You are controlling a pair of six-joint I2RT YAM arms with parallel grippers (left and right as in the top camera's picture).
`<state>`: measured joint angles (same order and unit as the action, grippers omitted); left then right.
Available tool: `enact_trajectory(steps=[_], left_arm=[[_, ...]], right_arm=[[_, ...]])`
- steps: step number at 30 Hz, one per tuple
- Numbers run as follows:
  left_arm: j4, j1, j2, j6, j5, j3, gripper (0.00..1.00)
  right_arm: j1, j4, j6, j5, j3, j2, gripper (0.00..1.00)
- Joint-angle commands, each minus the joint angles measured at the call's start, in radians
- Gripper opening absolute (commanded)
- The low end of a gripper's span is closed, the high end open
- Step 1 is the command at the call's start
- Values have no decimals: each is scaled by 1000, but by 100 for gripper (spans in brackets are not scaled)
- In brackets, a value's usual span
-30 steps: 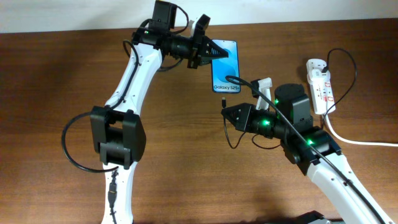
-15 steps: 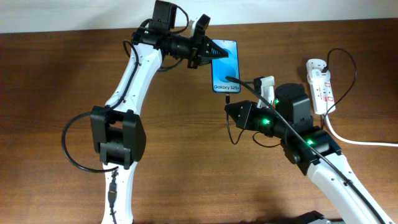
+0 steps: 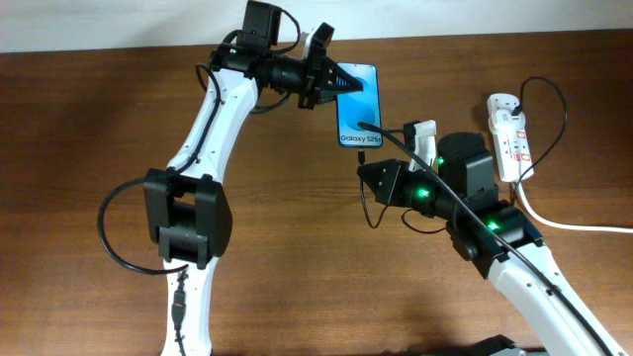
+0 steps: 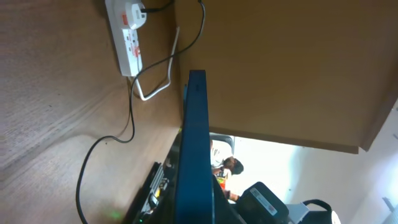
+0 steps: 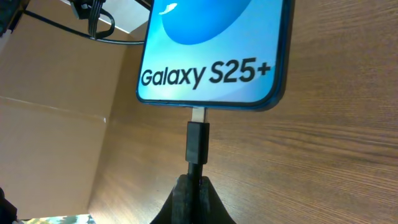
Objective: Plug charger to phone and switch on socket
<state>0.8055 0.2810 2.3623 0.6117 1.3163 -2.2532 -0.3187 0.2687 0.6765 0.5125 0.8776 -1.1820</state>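
Item 1, right tool (image 5: pixel 190 184): black two-finger type, clenched on the thin black charger cable (image 5: pixel 198 143) just behind its small rectangular plug body. The plug points straight away from the fingers. Its short metal tip meets the middle of the bottom edge of Item 3; how far it has gone in cannot be told. In the overhead view the right tool (image 3: pixel 367 178) sits just below that bottom edge, and a slack loop of the charger cable (image 3: pixel 369 210) hangs beneath it.

Item 2, left tool (image 3: pixel 337 83): black, clenched on the upper left edge of Item 3. Its wrist camera sees that item edge-on, running up the middle of the picture.

Item 3, black-framed rectangular smartphone (image 5: pixel 217 43): bright blue screen, round blue shape, black text "Galaxy S25+". Located between the two tools above the far middle of the table, screen up (smartphone (image 3: pixel 357 105)).

Item 4, white elongated power strip (image 3: pixel 510 133): red marks along its face, a white plug seated at its far end. Lies at the right side of the table, well apart from Item 3. A thick white lead (image 3: pixel 569 222) runs off to the right edge.

Item 5, brown wood-grain table (image 3: pixel 79 138): carries Item 4.
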Motion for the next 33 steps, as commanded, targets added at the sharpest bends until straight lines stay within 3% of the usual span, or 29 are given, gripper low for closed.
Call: enact_trajectory(steps=[1, 33], left_arm=[[-5, -4, -5, 5, -1, -3, 0], [-5, 14, -5, 5, 56, -3, 0]], right_arm=[[-8, -5, -14, -2, -6, 11, 4], [-6, -50, -8, -19, -6, 11, 4]])
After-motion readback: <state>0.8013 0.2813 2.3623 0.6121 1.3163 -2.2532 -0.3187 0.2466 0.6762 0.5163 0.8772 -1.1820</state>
